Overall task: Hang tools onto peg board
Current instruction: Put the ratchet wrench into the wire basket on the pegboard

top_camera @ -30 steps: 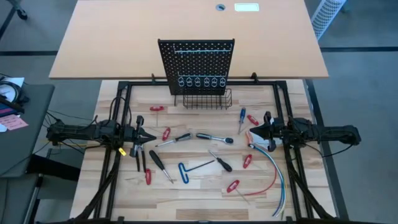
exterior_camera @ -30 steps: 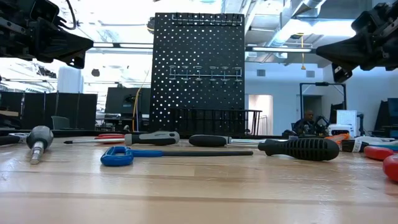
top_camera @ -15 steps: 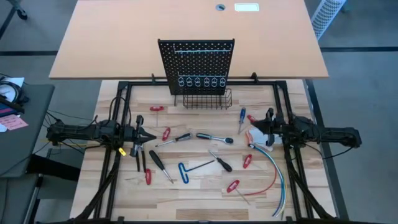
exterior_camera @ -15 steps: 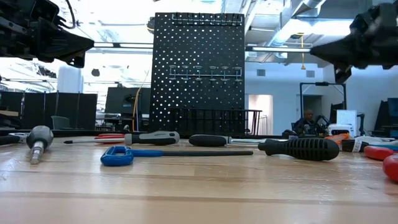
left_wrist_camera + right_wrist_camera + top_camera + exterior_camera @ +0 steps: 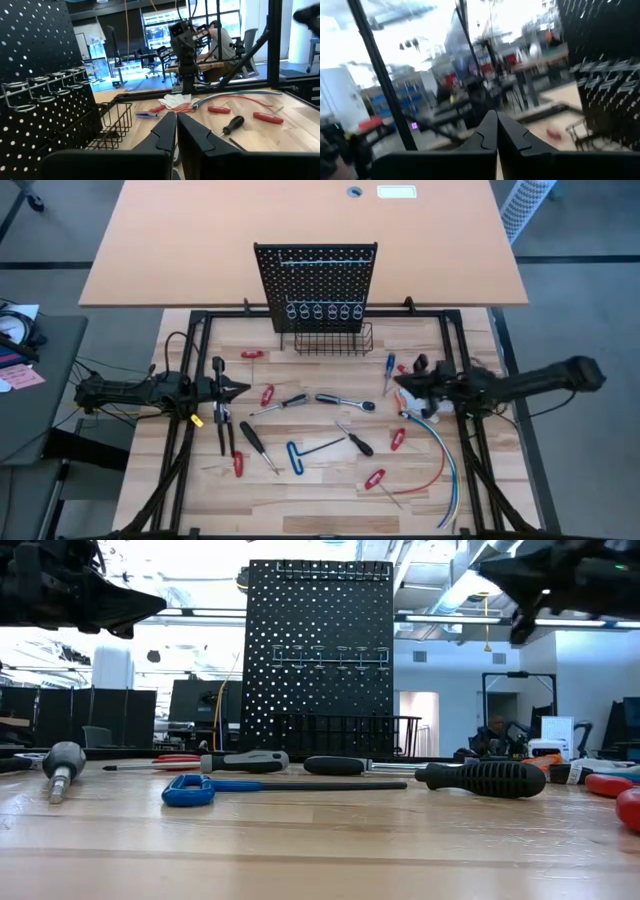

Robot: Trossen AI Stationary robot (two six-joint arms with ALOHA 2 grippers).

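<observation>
— Grippers? Left gripper (image 5: 243, 388) fingers pressed together, nine o'clock; right gripper (image 5: 398, 393) likewise, three o'clock, both empty.
— Tools? Ratchet wrench (image 5: 345, 401) centre; peg board (image 5: 316, 285) twelve o'clock.

Red, blue, white cables (image 5: 446, 455) curve across wood tabletop (image 5: 320, 490) near its right side. Large tan desk (image 5: 180, 240) behind. Grey side table (image 5: 40, 390) at left, papers (image 5: 20, 375) on it. Person (image 5: 492, 736) seated in room beyond.

I see a matt black perforated metal peg board (image 5: 316, 285), a pale wood-grain table (image 5: 300, 490), and a ribbed rubbery screwdriver handle (image 5: 482, 779).
</observation>
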